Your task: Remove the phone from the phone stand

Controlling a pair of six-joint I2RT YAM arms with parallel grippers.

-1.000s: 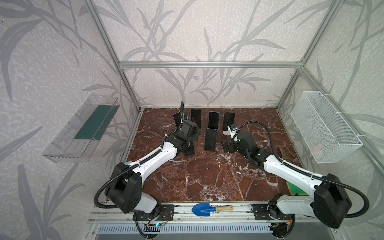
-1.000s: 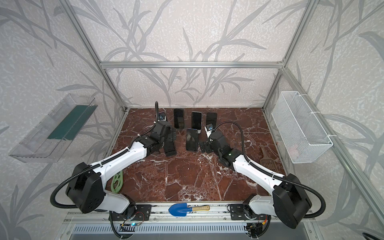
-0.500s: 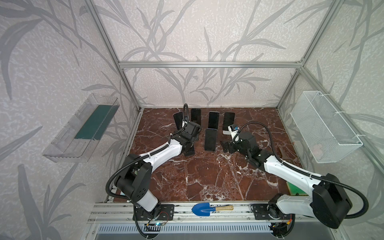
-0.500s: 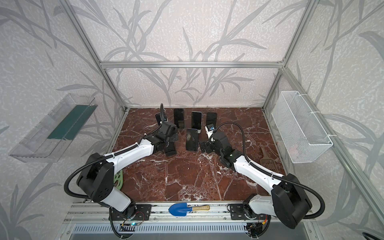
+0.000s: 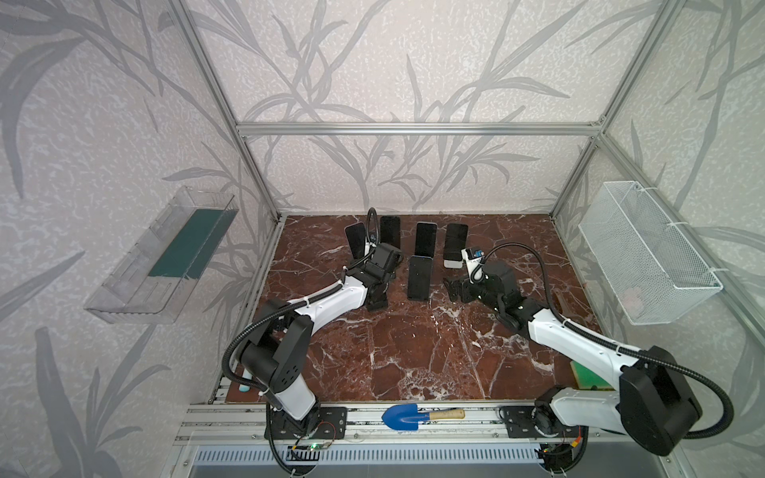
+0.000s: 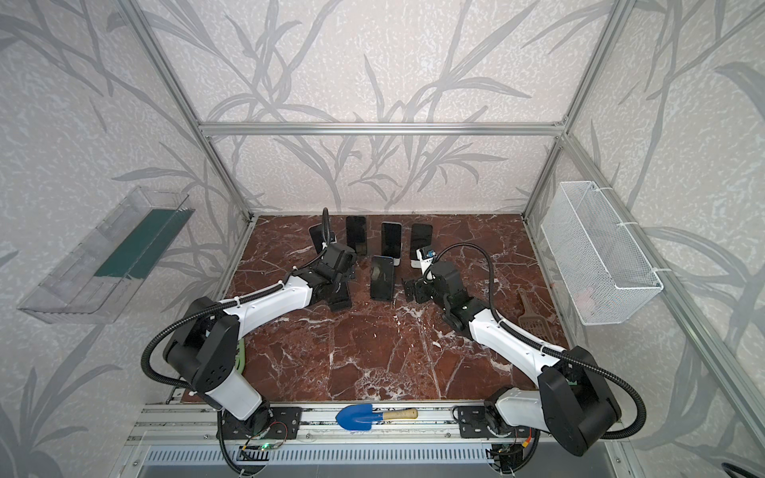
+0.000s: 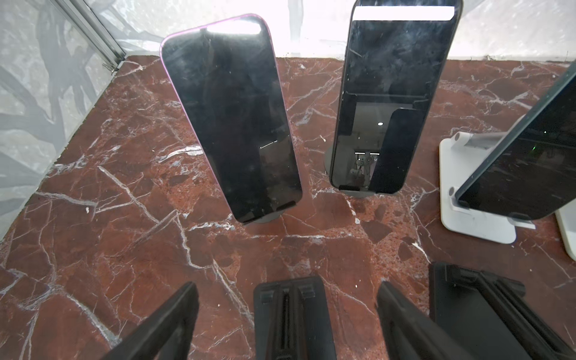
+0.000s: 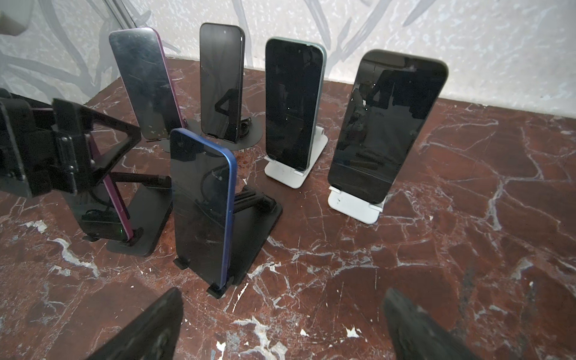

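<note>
Black fingers (image 7: 165, 321) parted, pinching nothing visible: left gripper (image 7: 285, 290) over the black stand (image 8: 149, 215). Plain only by right wrist: magenta phone (image 8: 117, 202) leaning there, at nine o'clock of the blue phone (image 8: 202, 205). Right gripper (image 8: 283, 294) spread wide at three. Since a second ago, inward swing of left elbow.

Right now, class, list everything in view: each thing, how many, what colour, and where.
phones: six, dark screens, on stands, table's rear
stands: six, two white, four black, under phones
table: one, red-brown marble, below everything
trowel: one, blue, front rail
basket: one, white wire, right wall
tray: one, clear, left wall
scoop: one, brown, table's right
arms: two, white and black, reaching in from front
left fingers: two, black, apart, at a front phone
right fingers: two, black, apart, empty, facing the phones
</note>
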